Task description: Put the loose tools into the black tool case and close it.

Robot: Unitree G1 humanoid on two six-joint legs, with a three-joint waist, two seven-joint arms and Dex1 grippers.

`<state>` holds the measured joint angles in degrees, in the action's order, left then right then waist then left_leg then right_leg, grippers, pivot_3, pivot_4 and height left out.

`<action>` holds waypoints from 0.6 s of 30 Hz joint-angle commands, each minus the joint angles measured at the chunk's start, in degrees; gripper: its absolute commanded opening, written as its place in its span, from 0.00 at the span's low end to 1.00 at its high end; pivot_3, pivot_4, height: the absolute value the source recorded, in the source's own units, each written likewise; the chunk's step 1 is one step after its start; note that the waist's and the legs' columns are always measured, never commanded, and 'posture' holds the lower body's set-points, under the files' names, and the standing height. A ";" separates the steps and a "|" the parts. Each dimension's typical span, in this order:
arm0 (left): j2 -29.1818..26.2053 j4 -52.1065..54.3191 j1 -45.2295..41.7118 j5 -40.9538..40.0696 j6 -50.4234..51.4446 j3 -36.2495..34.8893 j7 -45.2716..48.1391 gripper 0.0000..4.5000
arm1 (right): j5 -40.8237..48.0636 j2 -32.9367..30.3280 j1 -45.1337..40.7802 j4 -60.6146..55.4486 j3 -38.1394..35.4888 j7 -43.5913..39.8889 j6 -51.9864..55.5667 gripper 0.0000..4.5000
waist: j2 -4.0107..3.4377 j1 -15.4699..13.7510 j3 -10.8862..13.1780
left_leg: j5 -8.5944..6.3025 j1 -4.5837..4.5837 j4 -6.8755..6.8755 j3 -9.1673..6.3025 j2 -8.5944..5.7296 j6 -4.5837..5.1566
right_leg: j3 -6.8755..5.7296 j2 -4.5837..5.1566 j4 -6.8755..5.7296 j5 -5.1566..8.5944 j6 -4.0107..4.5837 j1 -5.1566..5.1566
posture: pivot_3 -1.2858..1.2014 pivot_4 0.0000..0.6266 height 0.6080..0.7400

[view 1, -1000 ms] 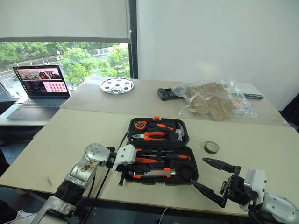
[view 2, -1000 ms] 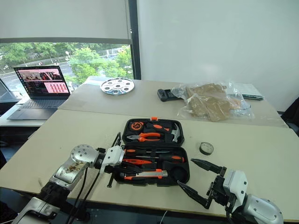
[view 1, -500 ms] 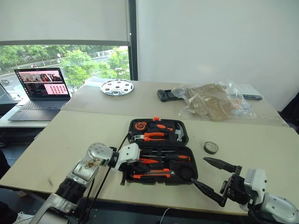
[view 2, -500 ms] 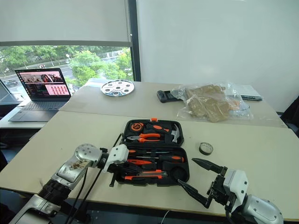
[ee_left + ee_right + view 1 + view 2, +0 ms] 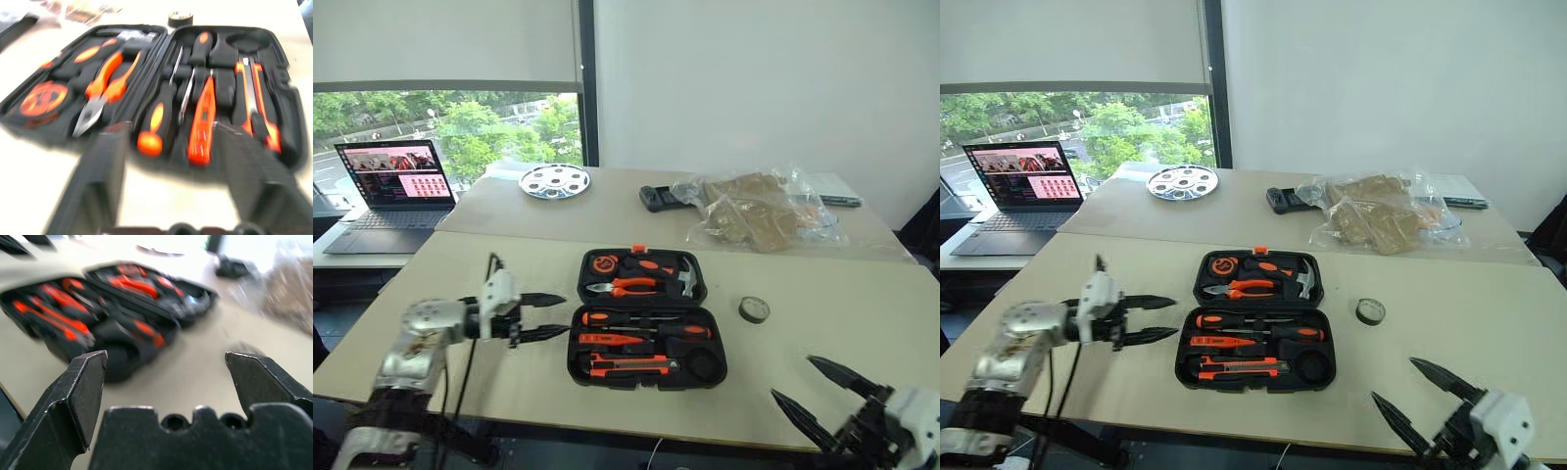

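On beige table: open black tool case | tape roll beside | window behind

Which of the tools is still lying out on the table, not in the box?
The small black tape roll. It sits alone on the table right of the open black tool case, while the other tools lie inside.

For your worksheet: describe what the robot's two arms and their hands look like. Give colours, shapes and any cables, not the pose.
The left arm is silver-grey metal with a rounded joint housing, brownish marks on it, and black cables hanging beneath. Its left hand has a white block carrying two slim, pointed black fingers. The right hand has the same tapering black fingers on a white housing; in the right wrist view their inner faces look flat and smooth.
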<state>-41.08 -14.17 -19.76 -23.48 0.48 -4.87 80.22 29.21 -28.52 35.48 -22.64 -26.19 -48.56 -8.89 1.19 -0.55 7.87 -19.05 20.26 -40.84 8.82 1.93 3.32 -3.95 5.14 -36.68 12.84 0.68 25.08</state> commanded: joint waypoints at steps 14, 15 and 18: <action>2.15 3.34 -1.62 -3.86 0.77 0.66 3.98 0.99 | -11.57 -26.79 -42.16 21.66 19.38 -9.40 24.32 1.00 | 0.05 0.40 0.12 | 0.06 0.05 -0.01 0.05 -0.04 -0.05 | 0.01 -0.11 -0.01 -0.32 0.32 0.08 | 0.52 0.24 1.00; 2.49 3.88 -1.64 -3.81 0.71 1.01 3.94 0.99 | -13.55 -27.32 -45.36 24.70 21.75 -10.13 24.67 1.00 | 0.04 0.38 0.12 | 0.06 0.05 -0.03 0.06 -0.05 -0.05 | -0.03 -0.23 -0.01 -0.32 0.32 0.06 | 0.52 0.24 1.00; 3.42 5.39 -1.58 -3.54 0.26 2.12 3.99 0.99 | -18.49 -26.54 -54.24 33.64 27.11 -11.92 22.25 1.00 | 0.03 0.16 0.13 | 0.06 0.14 -0.04 0.11 -0.07 -0.03 | -0.03 -0.41 0.07 -0.30 0.27 0.09 | 0.52 0.24 1.00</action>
<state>-37.83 -11.05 -20.75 -26.75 1.43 -2.78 84.37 13.61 -54.98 -15.33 6.73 -0.66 -59.26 15.23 1.22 -0.39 8.00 -18.99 20.43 -40.88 8.95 1.86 3.30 -3.99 4.70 -36.58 12.56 0.92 25.20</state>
